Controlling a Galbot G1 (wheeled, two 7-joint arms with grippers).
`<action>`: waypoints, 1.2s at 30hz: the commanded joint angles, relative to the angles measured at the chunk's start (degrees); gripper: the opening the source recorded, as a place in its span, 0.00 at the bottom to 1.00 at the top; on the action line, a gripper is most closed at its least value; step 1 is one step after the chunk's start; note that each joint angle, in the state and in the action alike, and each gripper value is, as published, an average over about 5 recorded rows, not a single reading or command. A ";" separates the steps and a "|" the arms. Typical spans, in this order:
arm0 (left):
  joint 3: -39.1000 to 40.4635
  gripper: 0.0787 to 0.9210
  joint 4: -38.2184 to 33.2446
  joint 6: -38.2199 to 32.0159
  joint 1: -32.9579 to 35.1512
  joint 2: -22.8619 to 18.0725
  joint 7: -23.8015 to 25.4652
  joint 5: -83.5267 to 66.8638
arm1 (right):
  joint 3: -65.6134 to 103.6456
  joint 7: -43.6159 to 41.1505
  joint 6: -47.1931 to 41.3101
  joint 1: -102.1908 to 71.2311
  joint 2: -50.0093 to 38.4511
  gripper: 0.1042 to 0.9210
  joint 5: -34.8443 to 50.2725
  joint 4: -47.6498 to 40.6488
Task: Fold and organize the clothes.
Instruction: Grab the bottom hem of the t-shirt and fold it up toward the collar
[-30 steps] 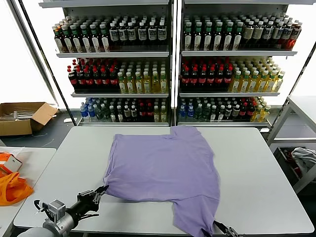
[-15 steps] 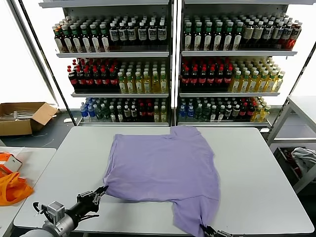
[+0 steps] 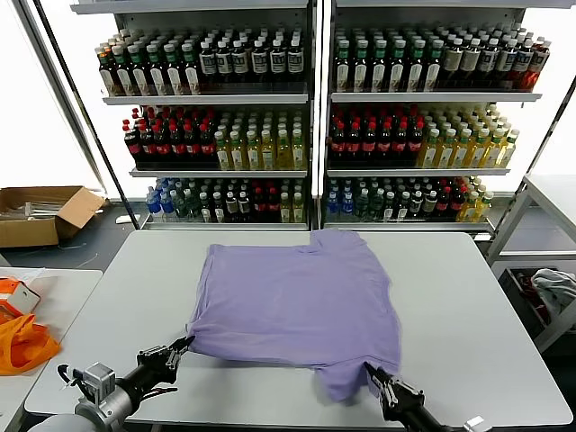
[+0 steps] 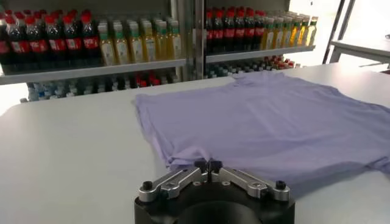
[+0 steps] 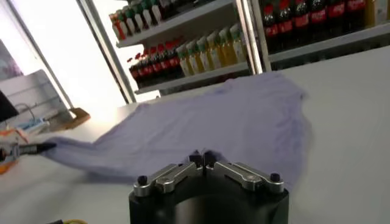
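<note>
One of the clothes, a lavender T-shirt (image 3: 297,297), lies spread on the grey table (image 3: 468,306), plain side up. My left gripper (image 3: 184,343) is shut on the shirt's near left corner, just above the tabletop. The left wrist view shows that gripper (image 4: 207,164) pinching a bunched fold of the shirt (image 4: 274,115). My right gripper (image 3: 370,370) is shut on the shirt's near right sleeve, held up above the table. The right wrist view has that gripper (image 5: 203,158) closed on the sleeve, with the shirt (image 5: 231,115) stretching away behind it.
Shelves of drink bottles (image 3: 270,135) stand behind the table. An orange bag (image 3: 22,346) lies on a side table to the left, and a cardboard box (image 3: 40,211) sits on the floor. Another table (image 3: 553,193) stands at the right.
My right gripper has shut on the sleeve that hung over the front edge and lifted it well above the tabletop. My left gripper has kept its grip and place.
</note>
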 commanded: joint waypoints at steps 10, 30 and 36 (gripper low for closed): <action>3.49 0.01 5.94 2.59 -11.37 6.89 -1.83 -9.41 | -3.76 1.65 -0.91 22.42 -0.22 0.00 6.67 -10.28; 17.51 0.01 26.08 2.80 -32.89 6.88 -2.14 -12.16 | -16.49 0.49 -4.40 43.51 0.68 0.00 2.29 -29.61; 16.54 0.07 26.73 2.98 -31.76 6.95 -2.50 -10.18 | -16.68 0.09 -6.67 42.44 0.95 0.12 -0.54 -27.59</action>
